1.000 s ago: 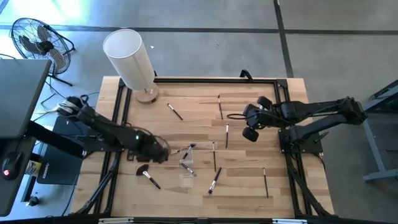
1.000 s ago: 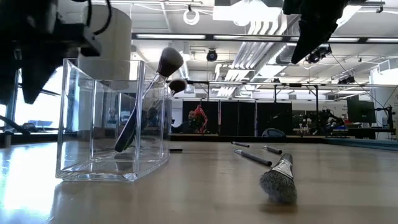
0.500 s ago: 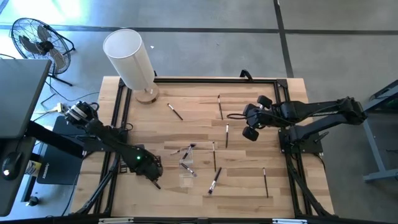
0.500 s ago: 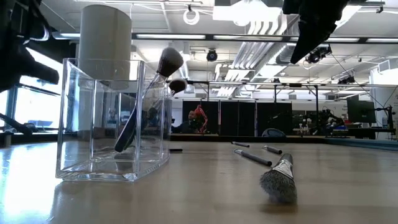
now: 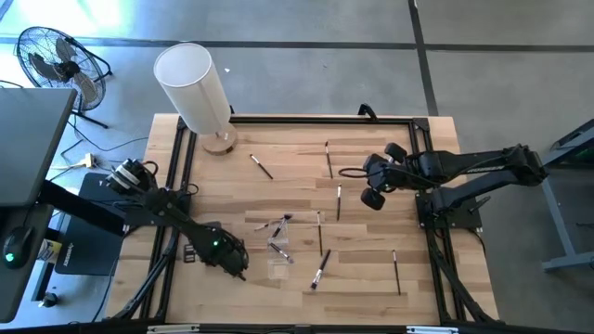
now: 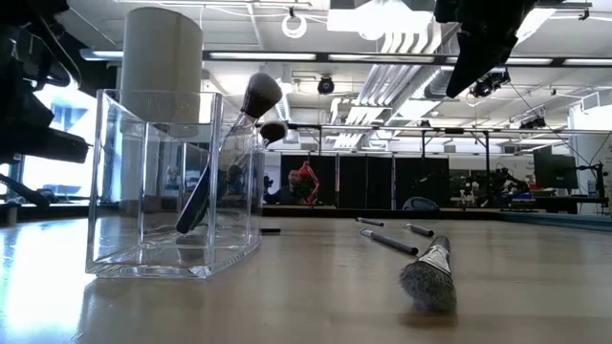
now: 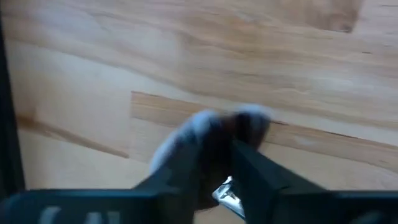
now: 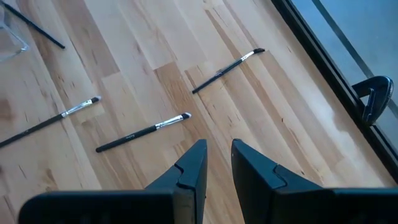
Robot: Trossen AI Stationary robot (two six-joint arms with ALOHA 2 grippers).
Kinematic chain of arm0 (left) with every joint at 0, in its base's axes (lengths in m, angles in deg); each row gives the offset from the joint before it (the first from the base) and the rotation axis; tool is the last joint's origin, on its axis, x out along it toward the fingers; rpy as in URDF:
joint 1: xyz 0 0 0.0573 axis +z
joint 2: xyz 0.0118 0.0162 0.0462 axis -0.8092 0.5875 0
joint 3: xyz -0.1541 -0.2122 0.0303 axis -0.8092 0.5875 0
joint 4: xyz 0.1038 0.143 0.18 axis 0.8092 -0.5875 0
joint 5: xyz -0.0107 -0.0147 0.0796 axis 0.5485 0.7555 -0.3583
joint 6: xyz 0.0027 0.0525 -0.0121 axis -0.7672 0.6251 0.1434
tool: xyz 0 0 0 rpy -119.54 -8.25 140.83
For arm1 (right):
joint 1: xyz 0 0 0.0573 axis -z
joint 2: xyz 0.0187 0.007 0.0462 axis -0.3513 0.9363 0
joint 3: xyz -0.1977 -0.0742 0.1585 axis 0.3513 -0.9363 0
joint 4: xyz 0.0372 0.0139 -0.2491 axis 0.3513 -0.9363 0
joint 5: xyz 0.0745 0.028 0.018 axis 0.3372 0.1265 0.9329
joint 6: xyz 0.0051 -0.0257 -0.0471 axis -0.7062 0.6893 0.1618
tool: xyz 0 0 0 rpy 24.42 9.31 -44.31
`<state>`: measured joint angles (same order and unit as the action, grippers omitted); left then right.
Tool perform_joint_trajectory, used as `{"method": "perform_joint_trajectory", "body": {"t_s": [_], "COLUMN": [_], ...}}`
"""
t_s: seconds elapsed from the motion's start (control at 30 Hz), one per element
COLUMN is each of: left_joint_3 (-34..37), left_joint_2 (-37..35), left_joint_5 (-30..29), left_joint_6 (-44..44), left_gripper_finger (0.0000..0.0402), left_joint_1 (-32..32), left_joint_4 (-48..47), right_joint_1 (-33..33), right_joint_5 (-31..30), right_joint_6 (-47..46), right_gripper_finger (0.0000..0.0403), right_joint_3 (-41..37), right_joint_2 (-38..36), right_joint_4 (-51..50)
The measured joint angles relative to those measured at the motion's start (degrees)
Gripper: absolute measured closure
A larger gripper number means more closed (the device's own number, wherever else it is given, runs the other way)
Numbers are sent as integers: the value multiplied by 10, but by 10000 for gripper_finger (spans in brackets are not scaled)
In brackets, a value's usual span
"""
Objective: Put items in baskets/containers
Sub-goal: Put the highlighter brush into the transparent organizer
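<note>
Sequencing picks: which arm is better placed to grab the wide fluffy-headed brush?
Left. Its end effector is right over the dark fluffy-headed makeup brush. The right end effector hovers far across the wooden table, above thin brushes.

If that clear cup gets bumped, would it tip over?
Probably not easily: the cup looks wide and flat-bottomed. Its brushes lean on the rim, heads above it, so a hard knock might tilt it that way. Being thin and clear, it may slide instead.
</note>
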<state>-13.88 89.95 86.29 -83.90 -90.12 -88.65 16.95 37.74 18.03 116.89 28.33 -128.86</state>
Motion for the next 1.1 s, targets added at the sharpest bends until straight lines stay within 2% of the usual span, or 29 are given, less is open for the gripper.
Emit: {"method": "perform_joint_trajectory", "body": {"t_s": [0.1, 0.17, 0.27, 0.37, 0.63, 0.73, 0.87, 0.97, 1.1], "left_joint_3": [0, 1, 1, -22, -207, -277, -345, -383, -394], "left_joint_2": [1, 1, 2, -1, -4, -5, -5, -5, -5], "left_joint_5": [-23, -48, -55, -77, -255, -327, -437, -513, -578], "left_joint_6": [25, 48, 115, 149, 236, 289, 381, 502, 673], "left_gripper_finger": [385, 386, 393, 396, 399, 400, 400, 401, 401], "left_joint_1": [6, 11, 26, 31, 27, 26, 25, 18, 20], "left_joint_4": [-15, -40, -50, -72, -313, -364, -372, -355, -251], "right_joint_1": [0, -1, -1, -1, -1, -1, -1, -1, -1], "right_joint_5": [1, 1, -1, 0, 0, 0, 0, 0, 0], "right_joint_6": [-1, -1, -1, -1, -8, -12, -15, -16, -16], "right_gripper_finger": [336, 336, 336, 336, 336, 336, 336, 336, 336], "right_joint_3": [0, 0, 0, 0, 0, 0, 0, 0, 0], "right_joint_2": [0, 0, 0, 0, 0, 0, 0, 0, 0], "right_joint_4": [1, 4, 4, 4, 3, 3, 3, 3, 3]}}
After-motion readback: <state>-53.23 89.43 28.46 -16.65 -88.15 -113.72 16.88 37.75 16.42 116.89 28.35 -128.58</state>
